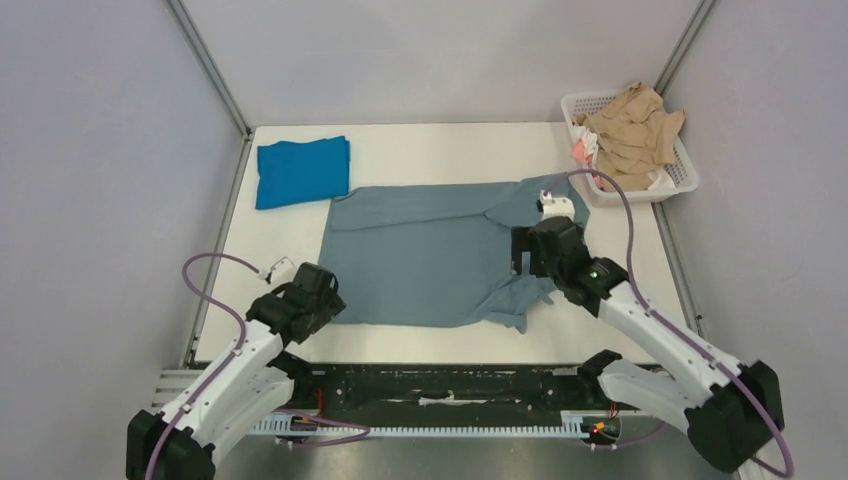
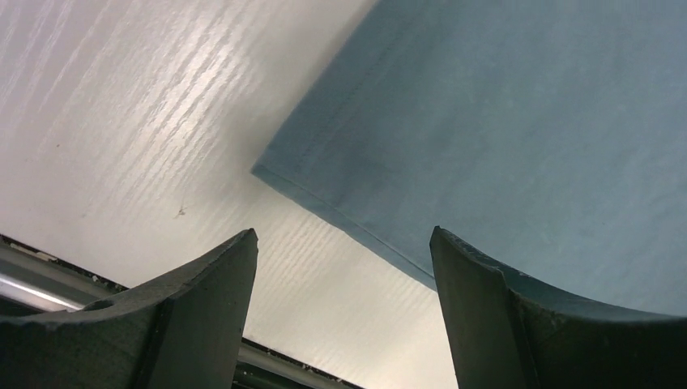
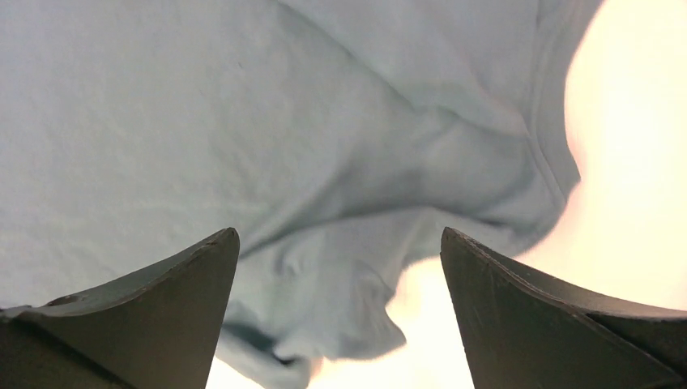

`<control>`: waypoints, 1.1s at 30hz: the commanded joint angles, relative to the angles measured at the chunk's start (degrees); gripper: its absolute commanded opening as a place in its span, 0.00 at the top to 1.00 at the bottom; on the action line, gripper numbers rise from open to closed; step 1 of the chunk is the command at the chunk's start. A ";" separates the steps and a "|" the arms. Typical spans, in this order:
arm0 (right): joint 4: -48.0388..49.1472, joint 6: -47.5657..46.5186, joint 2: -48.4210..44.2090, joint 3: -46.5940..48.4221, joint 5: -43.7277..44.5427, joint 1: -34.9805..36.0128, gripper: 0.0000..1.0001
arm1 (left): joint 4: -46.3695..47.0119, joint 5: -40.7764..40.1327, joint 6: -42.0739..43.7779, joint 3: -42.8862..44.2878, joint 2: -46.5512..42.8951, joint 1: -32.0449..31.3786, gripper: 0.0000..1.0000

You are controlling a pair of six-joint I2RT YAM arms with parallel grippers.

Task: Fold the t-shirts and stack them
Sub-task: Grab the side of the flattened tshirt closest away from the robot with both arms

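L gripper: jaws are standing apart w/ nothing btwn them; it is hovering over bare table.
Grey-blue t-shirt: is lying spread flat btwn the two grippers. In L wrist view its hemmed corner is sitting just ahead of the L fingers, cloth running off toward the right-finger side.
R gripper: jaws are gaping wide, gripping nothing; it is hanging over the shirt's right edge. Contact w/ cloth: cannot tell.
Sleeve: is bunching in soft folds ahead of and btwn the R fingers.
Cobalt t-shirt: is lying folded well ahead of L gripper, near the grey-blue shirt's far-left corner.
Basket: is sitting ahead-right of R gripper, holding beige cloth.
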 commanded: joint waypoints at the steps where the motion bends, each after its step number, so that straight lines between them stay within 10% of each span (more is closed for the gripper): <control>1: -9.54 3.38 -8.93 -6.88 -3.69 -0.13 0.02 | 1.35 -5.63 -6.93 -2.50 1.42 -0.06 0.20; 6: -9.86 0.28 -15.04 -14.95 -27.28 1.81 0.10 | 9.02 -3.15 -6.92 -4.23 4.21 -0.05 0.31; 9: -9.13 0.99 -13.10 -16.88 -26.25 7.02 0.11 | 13.42 -1.03 -6.63 -5.08 7.60 -0.05 0.39; 15: -3.47 1.80 -7.19 -20.77 -14.74 9.84 0.18 | 18.12 -4.29 -5.30 -3.47 16.34 -0.09 0.97; 19: 0.13 3.02 -3.89 -21.20 -15.17 11.18 0.29 | 18.86 -5.74 -2.96 -0.98 18.34 0.04 0.98; 25: -5.68 5.27 -3.94 -18.14 -11.77 11.90 0.82 | 19.13 -6.10 -0.82 -0.97 15.24 0.03 0.98; 33: -28.18 6.13 -4.27 -13.66 -28.51 11.97 0.81 | 14.65 -9.74 0.45 -1.37 5.60 0.02 0.98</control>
